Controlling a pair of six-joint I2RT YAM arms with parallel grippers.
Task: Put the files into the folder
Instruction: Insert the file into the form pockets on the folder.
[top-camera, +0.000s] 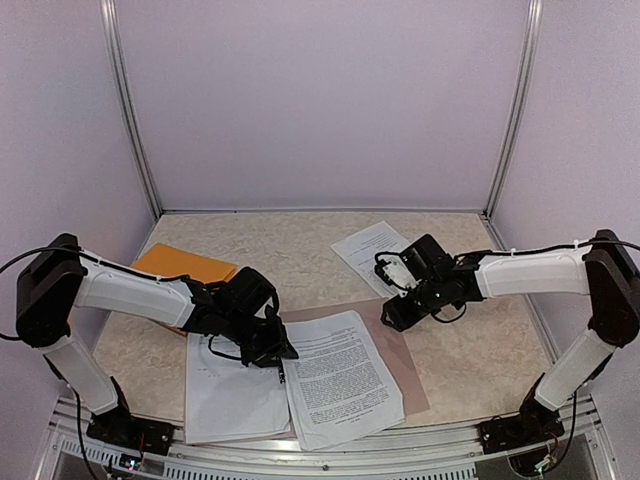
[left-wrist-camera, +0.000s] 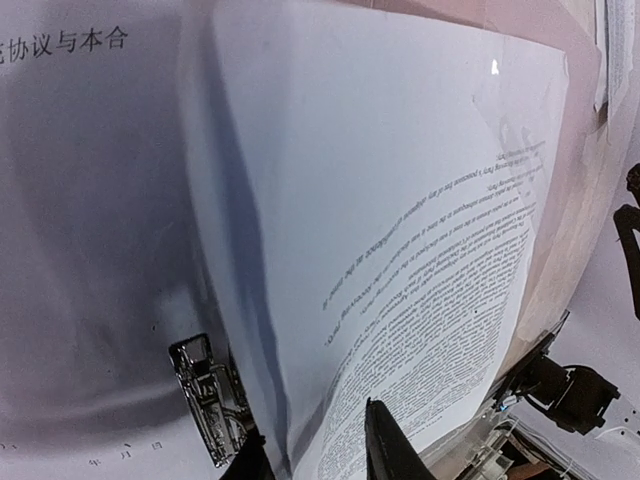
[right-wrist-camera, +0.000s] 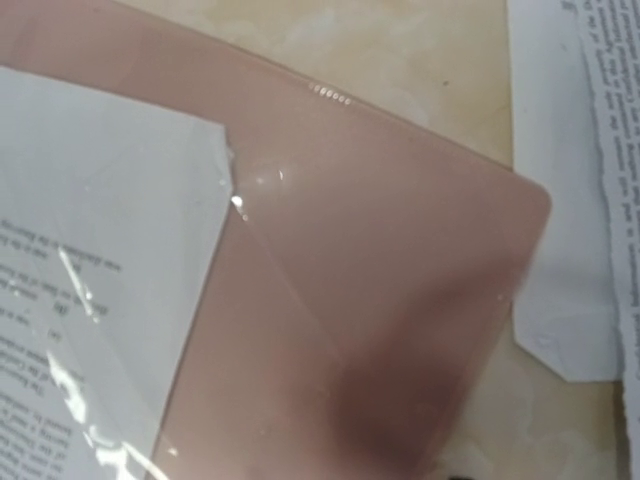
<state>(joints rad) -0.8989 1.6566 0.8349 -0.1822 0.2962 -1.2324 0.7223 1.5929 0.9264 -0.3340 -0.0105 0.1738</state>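
Two end effectors down low: the left end effector (top-camera: 272, 348) sits over the seam between two sheets, and the right end effector (top-camera: 398, 305) is at the far edge of the folder (top-camera: 402, 355).
Files: three white sheets are on the tabletop (top-camera: 300, 245). The printed sheet (top-camera: 340, 380) lies on the folder, its near end overhanging. The plainer sheet (top-camera: 232, 395) is just left of it. The third sheet (top-camera: 372, 248) is well apart, far right.
Folder: translucent pink and lying flat. The right wrist view shows the printed sheet's corner looking glossy, maybe under a clear cover, but I can't call it as inside.
Key relation: the printed sheet runs lengthwise from near to far, tilted slightly. Its left long edge is right under the left end effector, and the folder lies to that arm's right. The left arm is clearly nearer.
Left end effector: the fingers (left-wrist-camera: 385, 440) are parted a little, with the sheet's edge running down between them. It looks released, with no pinch on the paper.
Right end effector: its jaws are partly open, but I cannot tell whether it touches the folder.
Orange envelope (top-camera: 185, 265): far left and out of play.
Next call: likely a nudge rightward, deeper into the folder.
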